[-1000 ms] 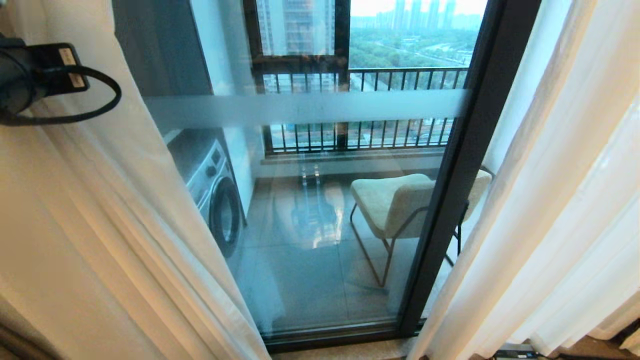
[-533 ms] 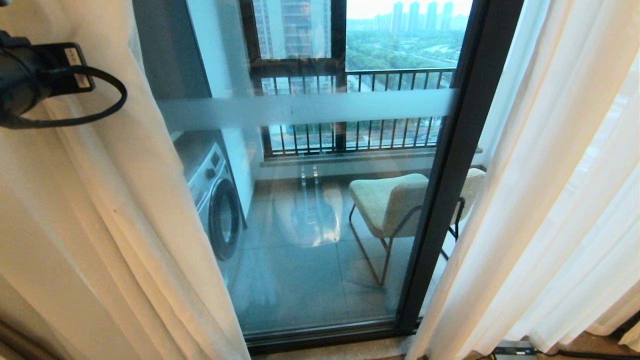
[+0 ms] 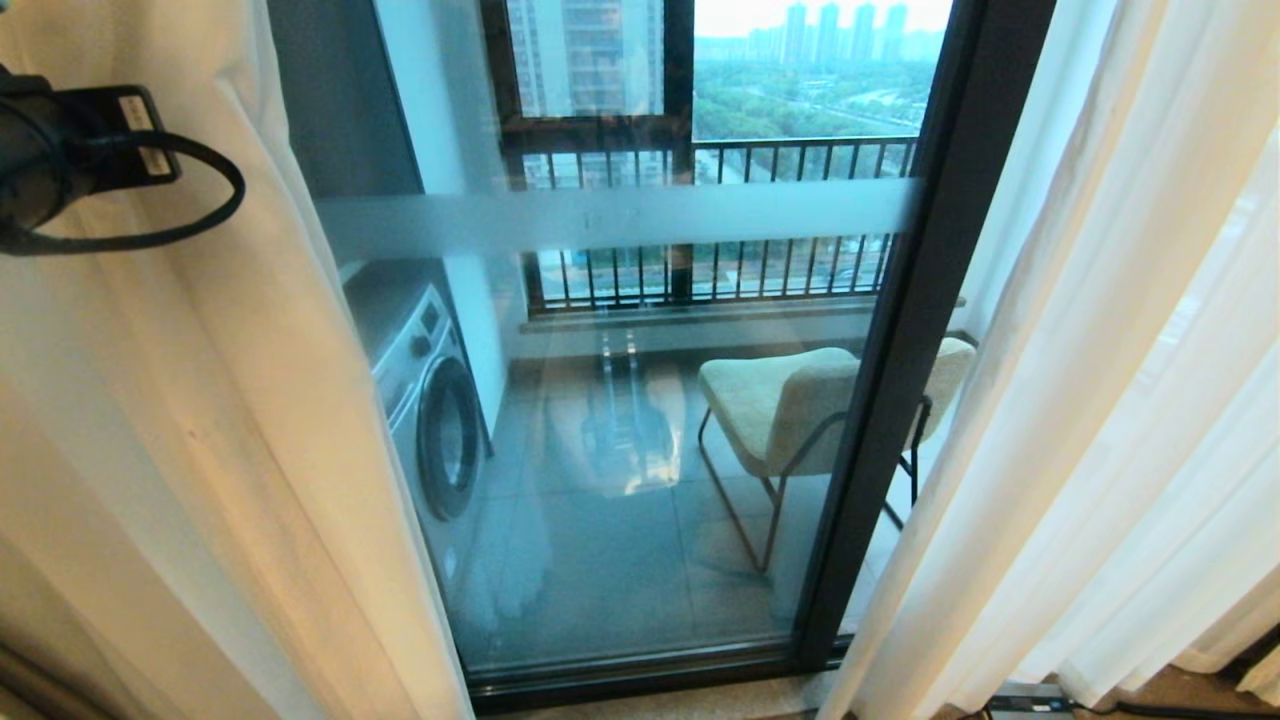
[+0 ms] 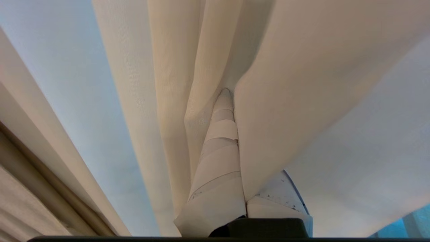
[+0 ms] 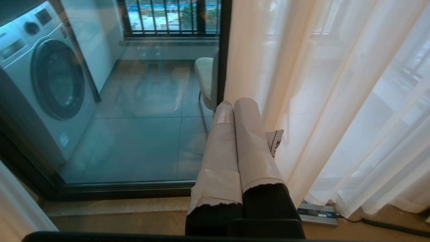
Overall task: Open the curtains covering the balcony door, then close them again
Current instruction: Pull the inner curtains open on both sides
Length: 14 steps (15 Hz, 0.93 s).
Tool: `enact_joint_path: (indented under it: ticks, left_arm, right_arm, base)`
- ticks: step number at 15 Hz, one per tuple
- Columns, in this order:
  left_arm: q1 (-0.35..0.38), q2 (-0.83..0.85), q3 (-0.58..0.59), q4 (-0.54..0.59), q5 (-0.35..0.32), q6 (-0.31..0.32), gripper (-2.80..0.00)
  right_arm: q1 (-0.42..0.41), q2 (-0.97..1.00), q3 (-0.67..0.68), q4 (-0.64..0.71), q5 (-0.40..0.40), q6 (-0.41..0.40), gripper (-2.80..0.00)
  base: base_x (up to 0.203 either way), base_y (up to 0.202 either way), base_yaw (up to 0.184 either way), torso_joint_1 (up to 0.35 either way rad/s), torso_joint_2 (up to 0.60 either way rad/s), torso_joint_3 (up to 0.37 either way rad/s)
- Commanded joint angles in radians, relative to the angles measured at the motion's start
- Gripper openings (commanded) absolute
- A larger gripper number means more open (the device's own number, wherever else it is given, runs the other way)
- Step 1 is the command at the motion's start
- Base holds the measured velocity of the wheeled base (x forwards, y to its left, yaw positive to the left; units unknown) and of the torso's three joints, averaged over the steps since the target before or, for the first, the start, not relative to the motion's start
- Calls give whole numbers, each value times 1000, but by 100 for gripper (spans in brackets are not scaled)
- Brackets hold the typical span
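The curtains are parted. The left cream panel (image 3: 200, 450) hangs bunched at the left of the head view and the white right panel (image 3: 1100, 400) hangs at the right. Between them the balcony door (image 3: 620, 520) shows its glass, a frosted band and a dark frame post (image 3: 900, 350). My left arm's black wrist (image 3: 60, 150) is at the upper left against the left panel. My left gripper (image 4: 231, 92) is shut on a fold of that curtain (image 4: 285, 84); one taped finger (image 4: 218, 151) shows and fabric drapes over the other. My right gripper (image 5: 233, 102) is shut and empty, low by the right panel (image 5: 336, 101).
Behind the glass stand a washing machine (image 3: 430, 400), a cream chair (image 3: 790, 400) and the outer window's black railing (image 3: 750, 160). A stone sill (image 5: 117, 205) runs below the door. A grey box with a cable (image 5: 317, 214) lies on the floor under the right panel.
The left curtain's edge has slid further left, baring more glass and more of the washing machine. The whole view has also shifted a little. The right panel hangs as before.
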<state>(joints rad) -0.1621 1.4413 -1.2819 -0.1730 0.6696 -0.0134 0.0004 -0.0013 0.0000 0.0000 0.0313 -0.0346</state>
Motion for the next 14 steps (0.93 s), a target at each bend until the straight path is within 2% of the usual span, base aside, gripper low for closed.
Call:
enact_joint_path:
  ticks: [1,6,14]
  left_arm:
    - [0,-4,1,-2,2,-2,-280]
    - [0,-9,1,0,4,-26,-280]
    - [1,-7,4,0,4,-28,-280]
  right_arm:
    - [1,1,0,0,1,-1,-280]
    - [1,1,0,0,1,-1,-280]
    - [1,1,0,0,1,0,-280]
  base:
    - [0,0,0,0,0,0]
    - [2,13,1,-2,-1,1]
    - [1,181,-2,0,3,0]
